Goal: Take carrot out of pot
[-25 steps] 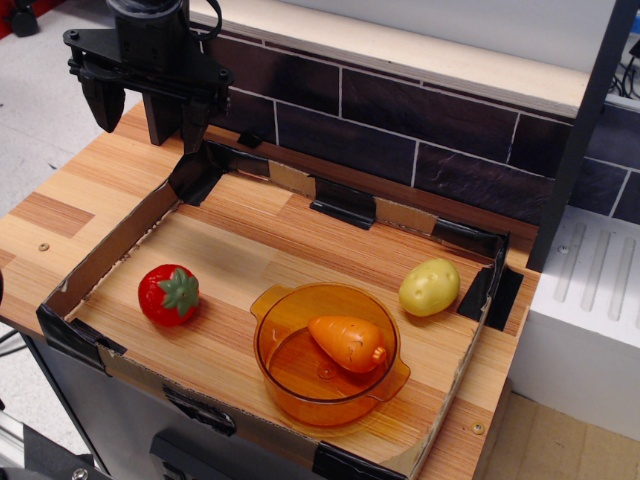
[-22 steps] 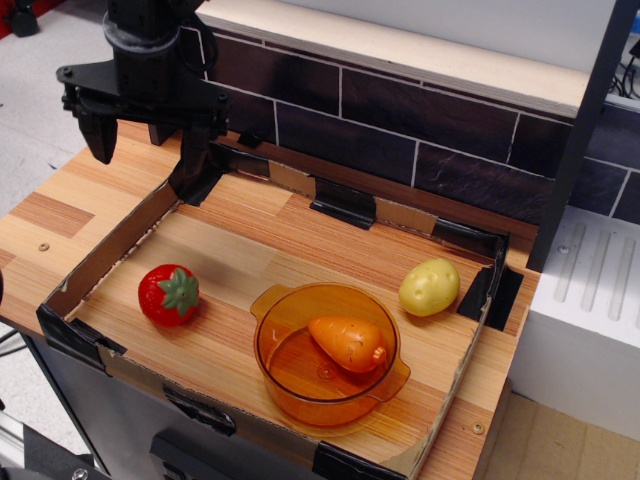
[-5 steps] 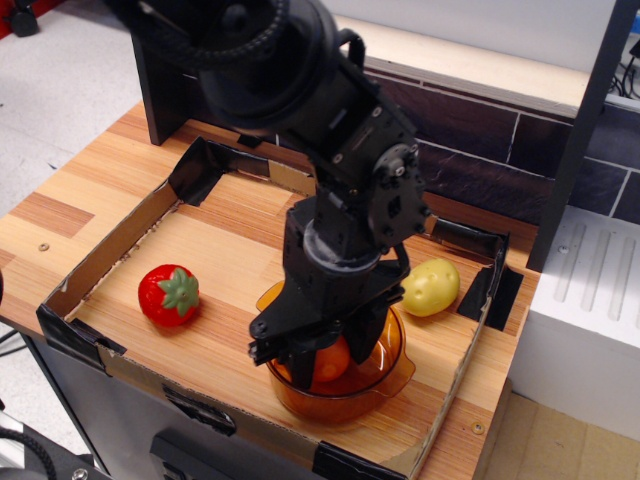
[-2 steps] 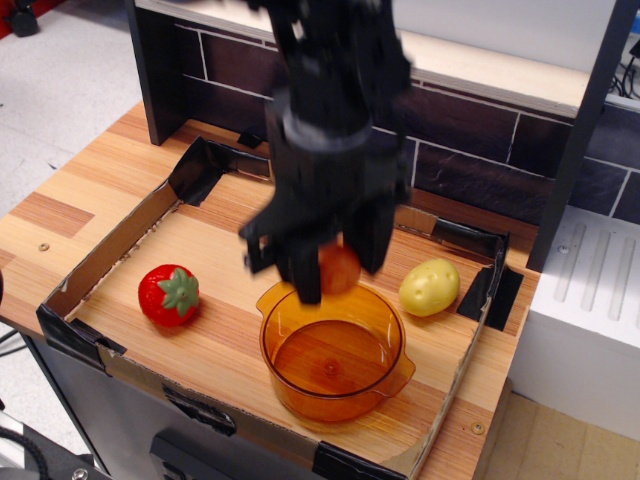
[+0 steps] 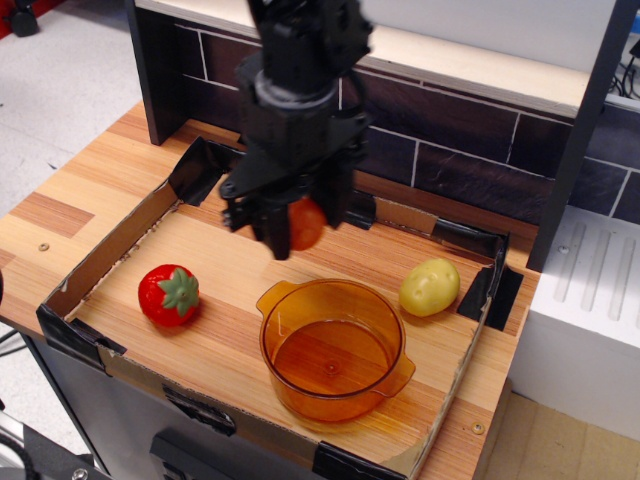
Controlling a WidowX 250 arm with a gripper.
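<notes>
Carrot lifted out of the pot

The black gripper [image 5: 296, 226] pinches the small orange toy carrot [image 5: 304, 222], in the air behind the empty see-through orange plastic pot [image 5: 335, 349].

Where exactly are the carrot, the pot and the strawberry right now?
carrot [image 5: 304, 222], main camera view, its visible orange body in the gripper.
pot [image 5: 282, 296], main camera view, its left handle.
strawberry [image 5: 160, 297], main camera view, its red side.
</notes>
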